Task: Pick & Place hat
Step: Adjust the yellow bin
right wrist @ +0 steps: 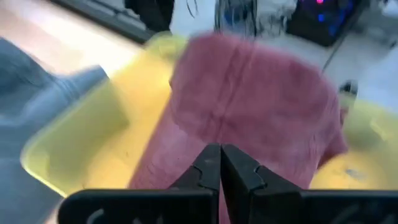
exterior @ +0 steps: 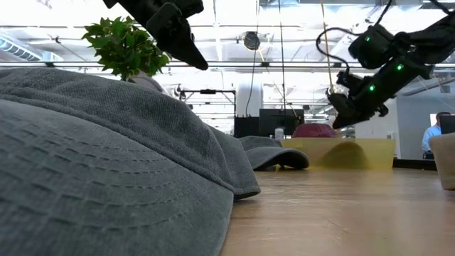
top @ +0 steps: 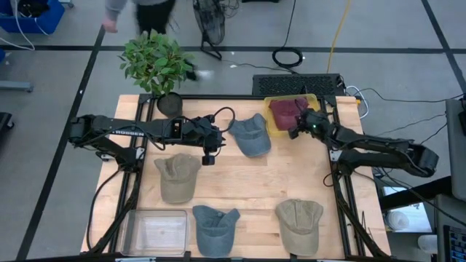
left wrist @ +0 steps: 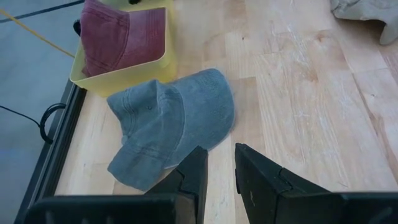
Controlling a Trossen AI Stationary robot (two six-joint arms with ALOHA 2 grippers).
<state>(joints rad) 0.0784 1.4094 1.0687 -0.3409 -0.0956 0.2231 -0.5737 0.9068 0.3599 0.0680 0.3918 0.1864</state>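
A faded red hat (top: 288, 110) lay crumpled in the yellow bin (top: 271, 125) at upper right, the clenched, empty right gripper (top: 295, 132) above it. A blue-grey hat (top: 251, 135) lay just left; the left gripper (top: 208, 157), slightly parted, held nothing.

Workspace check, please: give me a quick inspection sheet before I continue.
Surface: wooden table, bare between items.
Job's things: red hat in yellow bin; blue hat beside it; tan hat; second blue hat; second tan hat.
Clutter: clear container; potted plant.
Grippers: left gripper empty, fingers slightly apart; right gripper shut over the bin.
Cables: coiled cable on floor.
Surroundings: person passing.
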